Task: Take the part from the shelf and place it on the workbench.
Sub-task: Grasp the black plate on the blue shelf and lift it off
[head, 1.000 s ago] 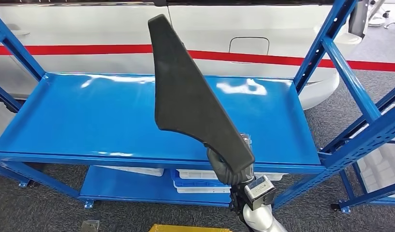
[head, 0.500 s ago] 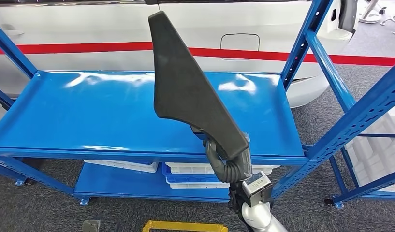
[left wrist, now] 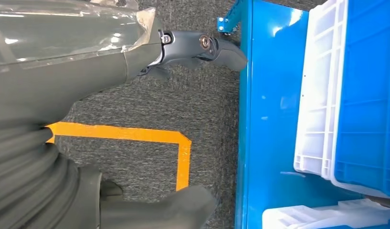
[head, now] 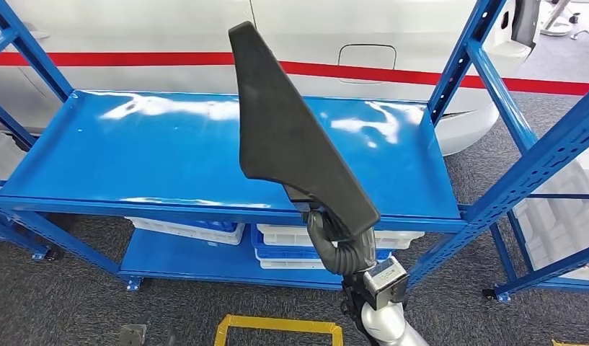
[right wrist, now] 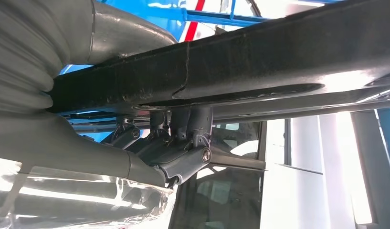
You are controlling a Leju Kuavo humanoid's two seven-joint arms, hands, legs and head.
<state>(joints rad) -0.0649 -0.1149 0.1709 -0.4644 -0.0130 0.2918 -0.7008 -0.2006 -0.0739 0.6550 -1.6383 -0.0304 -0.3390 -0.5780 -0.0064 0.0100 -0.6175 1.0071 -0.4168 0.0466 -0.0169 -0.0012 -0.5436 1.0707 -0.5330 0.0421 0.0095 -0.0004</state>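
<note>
- The part (head: pixel 291 137) is a long black piece, wide at one end and narrowing to a point, with a matt, slightly rough face. I hold it up in front of me, clear of the shelf (head: pixel 169 155), its pointed end rising toward the white car (head: pixel 133 29) behind.
- My right hand (head: pixel 334 234) grips the part at its lower, narrow end — in the right wrist view my fingers (right wrist: pixel 183 129) are curled up against the underside of the black bar (right wrist: pixel 231 67) and my thumb side presses from the other face, so the hand is clamped on it.
- My left hand (left wrist: pixel 135 109) hangs low over the floor. Its fingers (left wrist: pixel 202 47) are spread from the thumb (left wrist: pixel 173 210) and nothing lies between them.
- The shelf is a blue steel rack with a glossy bare deck that reflects light. Its uprights (head: pixel 479 65) are perforated.
- On the lower deck (head: pixel 169 263) stand white crates (head: pixel 183 229) and a blue one (head: pixel 277 254) stacked with white; the left wrist view shows a blue crate (left wrist: pixel 369 95) in a white rim (left wrist: pixel 317 95).
- The floor is dark grey carpet (head: pixel 60 310) with a yellow taped outline (head: pixel 277 326) near my feet — the same tape (left wrist: pixel 135 134) shows beneath my left hand.
- A red barrier belt runs in front of the car's side, past its fuel flap (head: pixel 367 56).
</note>
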